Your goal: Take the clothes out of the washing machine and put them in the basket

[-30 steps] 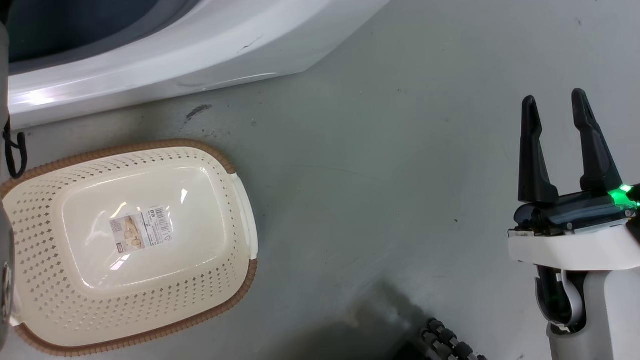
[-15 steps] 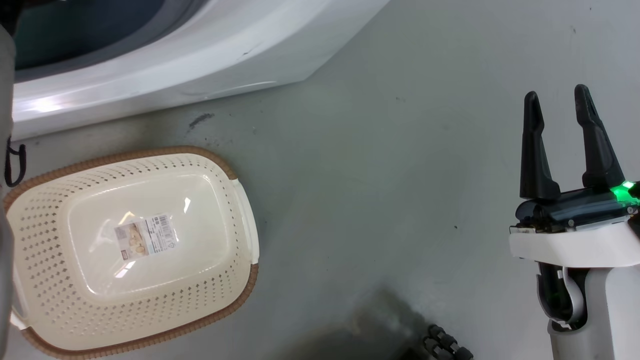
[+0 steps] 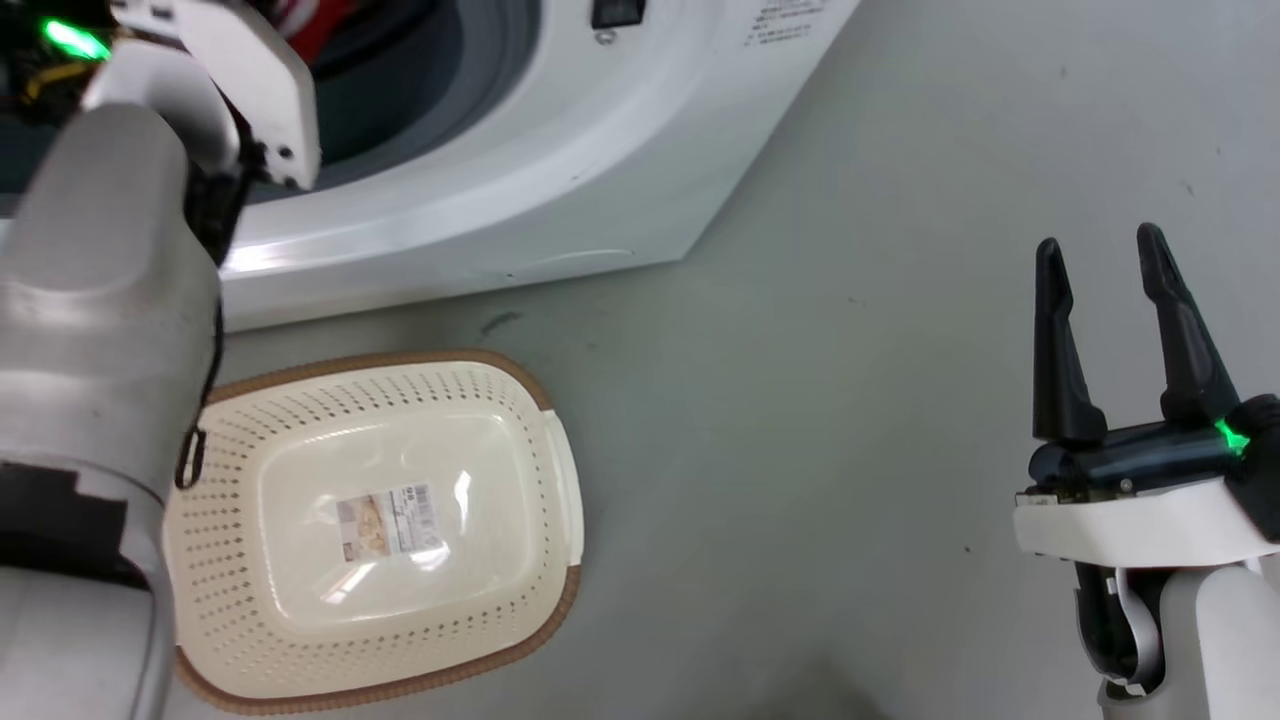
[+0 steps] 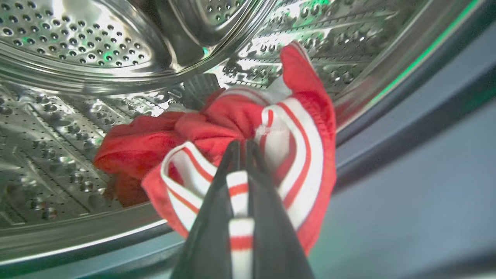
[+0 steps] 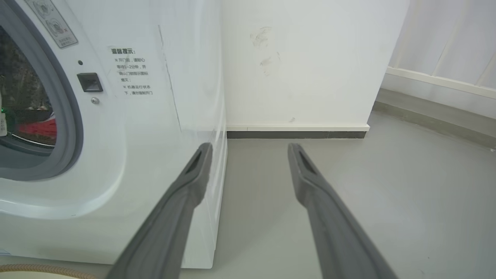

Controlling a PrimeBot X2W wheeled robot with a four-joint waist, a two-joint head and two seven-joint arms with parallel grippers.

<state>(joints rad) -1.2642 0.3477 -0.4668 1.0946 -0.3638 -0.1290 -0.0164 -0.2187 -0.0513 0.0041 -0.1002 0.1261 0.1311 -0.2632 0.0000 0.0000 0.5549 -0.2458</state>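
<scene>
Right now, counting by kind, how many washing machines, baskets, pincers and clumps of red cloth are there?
washing machine: 1
basket: 1
clump of red clothes: 1; garments inside cannot be counted
pincers: 2, the left pincer shut on the clump, the right pincer open
total: 5

The washing machine (image 5: pixel 162 139) front bore a Chinese notice (image 5: pixel 131 72) headed "温馨提示:". The basket (image 3: pixel 520 410) sticker (image 3: pixel 388 520) print was unreadably small.

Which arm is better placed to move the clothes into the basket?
Left. The left gripper is shut on the clothes inside the drum. The basket sits on that side too. The right gripper stands open over bare floor, holding nothing.
</scene>
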